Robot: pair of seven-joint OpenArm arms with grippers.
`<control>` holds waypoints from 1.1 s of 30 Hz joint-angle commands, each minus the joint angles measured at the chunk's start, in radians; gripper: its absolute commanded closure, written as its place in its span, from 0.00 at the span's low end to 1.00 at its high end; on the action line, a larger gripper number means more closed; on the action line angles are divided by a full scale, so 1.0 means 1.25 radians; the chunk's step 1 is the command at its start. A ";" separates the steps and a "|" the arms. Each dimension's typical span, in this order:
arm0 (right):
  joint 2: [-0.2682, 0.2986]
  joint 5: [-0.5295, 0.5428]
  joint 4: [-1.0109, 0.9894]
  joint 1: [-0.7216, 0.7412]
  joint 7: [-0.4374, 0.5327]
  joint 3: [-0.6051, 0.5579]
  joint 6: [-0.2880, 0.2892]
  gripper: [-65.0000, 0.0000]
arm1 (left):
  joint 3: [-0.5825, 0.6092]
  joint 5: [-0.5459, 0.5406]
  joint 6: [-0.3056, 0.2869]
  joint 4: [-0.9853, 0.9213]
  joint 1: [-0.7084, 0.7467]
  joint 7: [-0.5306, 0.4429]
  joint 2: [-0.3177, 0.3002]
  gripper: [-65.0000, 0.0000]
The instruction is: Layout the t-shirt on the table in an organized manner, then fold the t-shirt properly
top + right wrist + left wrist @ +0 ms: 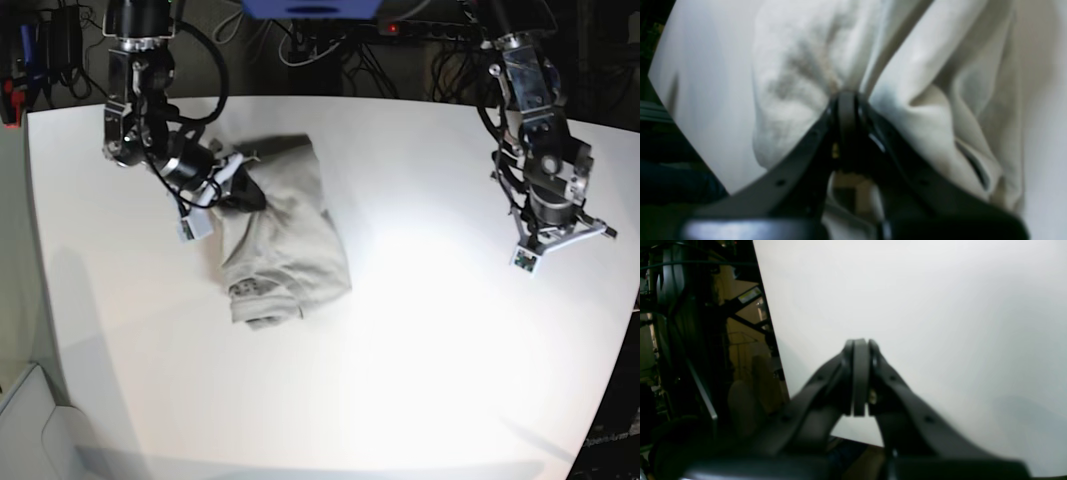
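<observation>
On the left of the base view, the black right gripper (238, 190) has its jaws pressed together on a bunched fold at the upper left edge of the light grey-beige soft cotton t-shirt (285, 240); the right wrist view shows the cloth gathered tight around the closed tips. The t-shirt lies crumpled on the left half of the glossy white table (400, 330), its long axis running from the held end toward the near edge. The garment hangs away below and to the right of that gripper, so the right arm is far the nearer. On the right, the black left gripper (560, 240) is clamped together on nothing, over bare table, well apart from the cloth.
</observation>
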 commanded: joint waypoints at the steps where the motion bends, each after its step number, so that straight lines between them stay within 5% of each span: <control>1: -0.002 -0.024 0.008 -0.012 -0.033 -0.006 0.011 1.00 | -0.001 0.002 0.004 0.016 -0.016 -0.012 -0.001 1.00; 4: -0.005 -0.024 0.046 -0.019 -0.034 -0.008 0.011 1.00 | 0.004 0.000 0.004 0.010 -0.017 -0.013 0.002 1.00; 11: 0.003 -0.023 0.195 -0.035 -0.038 -0.005 0.011 1.00 | 0.006 -0.101 0.012 0.003 -0.050 -0.011 0.076 1.00; 17: 0.041 -0.023 0.345 -0.051 -0.038 0.003 0.011 1.00 | 0.002 -0.106 0.012 -0.074 -0.095 -0.013 0.160 1.00; 25: 0.085 -0.025 0.206 -0.014 -0.038 0.181 0.011 1.00 | 0.006 -0.109 0.013 -0.293 -0.155 -0.128 0.164 1.00; 33: 0.096 -0.025 0.135 -0.038 -0.033 0.178 0.011 1.00 | 0.006 -0.112 0.013 -0.546 -0.260 -0.244 0.164 1.00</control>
